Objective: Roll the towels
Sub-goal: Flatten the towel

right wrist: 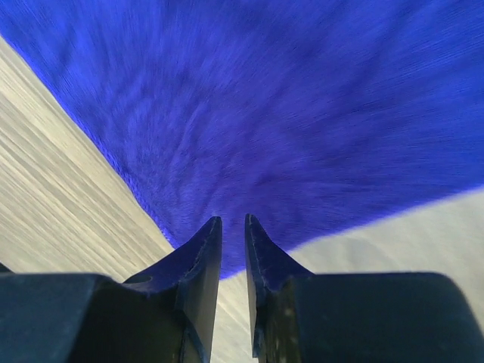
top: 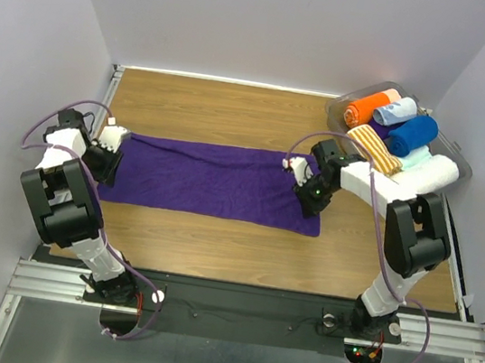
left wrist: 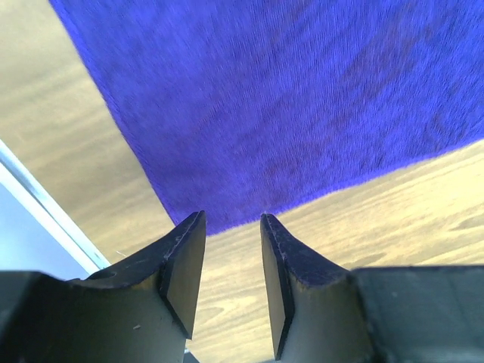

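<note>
Dark purple towel (top: 211, 180) lies flat on the table (top: 234, 116); royal blue towel (top: 412, 134) sits rolled in the bin (top: 333, 113).

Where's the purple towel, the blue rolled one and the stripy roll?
purple towel (top: 215, 182), top view, middle of the flat cloth.
blue roll (top: 412, 134), top view, middle of its side.
striped roll (top: 377, 150), top view, middle of its side.

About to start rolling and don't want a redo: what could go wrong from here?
The left pincer stands open at a corner of the purple towel, gripping nothing, so that end may roll crooked. The right pincer sits at the very edge; any pinch there may slip. The bin close behind the right arm could be bumped.
</note>
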Controlling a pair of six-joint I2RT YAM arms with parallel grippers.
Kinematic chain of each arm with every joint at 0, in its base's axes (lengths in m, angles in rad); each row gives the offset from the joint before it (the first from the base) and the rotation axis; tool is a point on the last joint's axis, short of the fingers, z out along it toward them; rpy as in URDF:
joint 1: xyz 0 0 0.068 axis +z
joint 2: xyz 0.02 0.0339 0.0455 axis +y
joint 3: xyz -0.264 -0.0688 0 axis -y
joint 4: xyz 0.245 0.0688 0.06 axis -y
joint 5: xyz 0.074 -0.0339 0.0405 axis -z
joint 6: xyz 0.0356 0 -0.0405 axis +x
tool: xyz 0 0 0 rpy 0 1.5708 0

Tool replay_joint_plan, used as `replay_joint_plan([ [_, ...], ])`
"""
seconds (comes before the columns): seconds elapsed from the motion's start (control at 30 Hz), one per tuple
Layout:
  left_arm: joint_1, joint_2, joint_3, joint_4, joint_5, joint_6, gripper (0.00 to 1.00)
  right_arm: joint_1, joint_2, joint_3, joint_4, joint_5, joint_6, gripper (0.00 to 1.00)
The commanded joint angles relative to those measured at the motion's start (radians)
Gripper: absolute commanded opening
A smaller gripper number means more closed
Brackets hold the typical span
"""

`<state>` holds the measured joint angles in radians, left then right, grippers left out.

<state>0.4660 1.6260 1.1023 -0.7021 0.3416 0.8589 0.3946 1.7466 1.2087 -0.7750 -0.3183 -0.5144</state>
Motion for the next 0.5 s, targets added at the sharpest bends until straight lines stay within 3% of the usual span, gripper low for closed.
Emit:
replay_joint_plan([
  [0.0, -0.006, 0.034, 0.048, 0.021, 0.06, -0.029, 0.47, 0.018, 0.007, -0.05, 0.023, 0.022, -0.002, 0.24],
  [0.3, -0.03, 0.087, -0.085, 0.099, -0.001, -0.003, 0.45, 0.018, -0.058, -0.221, 0.028, 0.151, -0.087, 0.23],
  [0.47, -0.033, 0.049, -0.163, 0.076, -0.042, 0.035, 0.36, 0.015, -0.122, -0.291, 0.025, 0.208, -0.119, 0.23],
])
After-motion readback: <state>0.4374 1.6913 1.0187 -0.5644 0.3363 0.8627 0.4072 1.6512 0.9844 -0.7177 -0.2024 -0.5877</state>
